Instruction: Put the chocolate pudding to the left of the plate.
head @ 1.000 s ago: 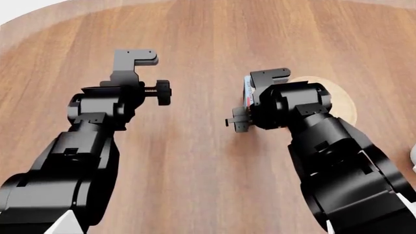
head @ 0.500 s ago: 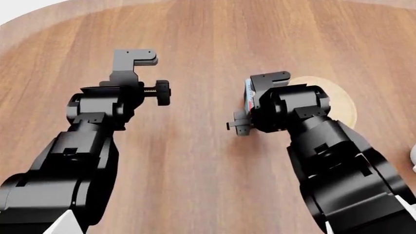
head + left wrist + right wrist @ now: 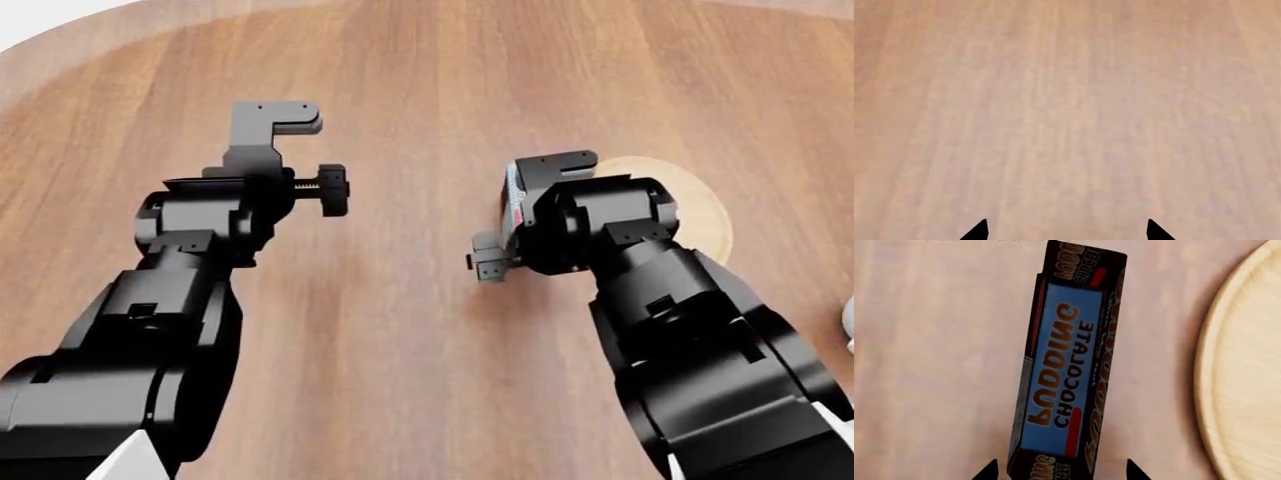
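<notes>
**Both arms out, jaws apart**

My left arm (image 3: 174,300) reaches forward, wrist level, left gripper (image 3: 1066,231) spread wide with nothing between its tips. My right arm (image 3: 681,330) angles inward, wrist bent down, right gripper (image 3: 1061,472) parted, its tips clear on both sides.

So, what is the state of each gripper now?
Left gripper: open, holding nothing.
Right gripper: open around the chocolate pudding, not gripping it.

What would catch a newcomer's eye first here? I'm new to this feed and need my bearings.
The chocolate pudding carton, with its blue panel, stands out: it sits between the right claw's fingertips, just left of the plate and apart from it. The left claw hangs over bare wooden table.
</notes>
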Tool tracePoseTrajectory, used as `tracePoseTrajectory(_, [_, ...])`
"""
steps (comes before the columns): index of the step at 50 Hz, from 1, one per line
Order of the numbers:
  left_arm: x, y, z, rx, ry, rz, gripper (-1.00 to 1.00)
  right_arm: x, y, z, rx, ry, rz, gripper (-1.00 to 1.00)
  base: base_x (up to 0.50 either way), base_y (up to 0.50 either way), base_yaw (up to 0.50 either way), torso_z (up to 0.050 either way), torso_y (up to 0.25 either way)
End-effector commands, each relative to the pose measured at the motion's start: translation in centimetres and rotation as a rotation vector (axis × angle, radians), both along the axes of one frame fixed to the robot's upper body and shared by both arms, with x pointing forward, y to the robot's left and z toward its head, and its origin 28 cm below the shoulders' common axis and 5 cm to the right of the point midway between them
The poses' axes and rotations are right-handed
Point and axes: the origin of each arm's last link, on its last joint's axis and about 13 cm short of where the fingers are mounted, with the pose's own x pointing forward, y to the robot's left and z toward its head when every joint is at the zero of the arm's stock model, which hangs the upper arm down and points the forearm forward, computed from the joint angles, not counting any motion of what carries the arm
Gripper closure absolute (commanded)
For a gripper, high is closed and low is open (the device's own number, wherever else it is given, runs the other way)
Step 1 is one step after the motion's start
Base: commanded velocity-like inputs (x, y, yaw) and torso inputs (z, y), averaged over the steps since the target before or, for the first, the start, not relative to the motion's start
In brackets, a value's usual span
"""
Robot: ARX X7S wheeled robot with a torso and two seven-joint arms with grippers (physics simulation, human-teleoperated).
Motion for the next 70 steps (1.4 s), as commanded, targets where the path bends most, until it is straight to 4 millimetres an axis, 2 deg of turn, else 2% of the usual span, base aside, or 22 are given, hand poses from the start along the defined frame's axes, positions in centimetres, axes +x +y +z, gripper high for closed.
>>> tracePoseTrajectory(1, [0.0,0.0,0.1,-0.002,-0.001,0.002,-1.0,0.0,-0.1,0.2,0.002,-0.003,-0.004,-1.0,0.0,0.0,0.0,0.0,0.0])
tracePoseTrajectory(16, [0.2,0.5,0.9,0.01,-0.028,0.011,-1.0,0.6,-0.5,3.3,0.049,-0.077,0.023,-1.0,0.0,0.0,0.0,0.0,0.059])
tracePoseTrajectory(24, [0.1,0.4,1.0,0.017,-0.043,0.0,-1.0,0.8,-0.8,3.7,0.064,-0.096,0.039,-1.0,0.0,0.0,0.0,0.0,0.25])
tracePoseTrajectory(31, [-0.8,0.4,1.1,0.013,-0.057,-0.014,-1.0,0.9,-1.0,3.9,0.071,-0.114,0.052,-1.0,0.0,0.0,0.0,0.0,0.25])
tracePoseTrajectory(35, [-2.0,0.5,1.0,-0.002,-0.086,-0.03,-1.0,0.8,-1.2,3.9,0.078,-0.131,0.057,-1.0,0.0,0.0,0.0,0.0,0.25])
tracePoseTrajectory(41, [-3.9,0.2,1.0,0.016,-0.146,-0.063,-1.0,-1.3,-1.4,3.6,0.073,-0.179,0.077,-1.0,0.0,0.0,0.0,0.0,0.25])
tracePoseTrajectory(48, [-7.5,-0.1,1.4,0.003,-0.229,-0.125,-1.0,-5.0,-1.8,3.1,0.098,-0.276,0.122,-1.0,0.0,0.0,0.0,0.0,0.25])
tracePoseTrajectory(59, [-13.1,-0.3,0.7,0.011,-0.34,-0.184,-1.0,-10.1,-2.4,1.6,0.082,-0.411,0.138,-1.0,0.0,0.0,0.0,0.0,0.25])
tracePoseTrajectory(70, [-17.5,-0.6,-0.7,0.022,-0.435,-0.207,-1.0,-14.7,-3.0,0.1,0.08,-0.538,0.123,-1.0,0.0,0.0,0.0,0.0,0.25])
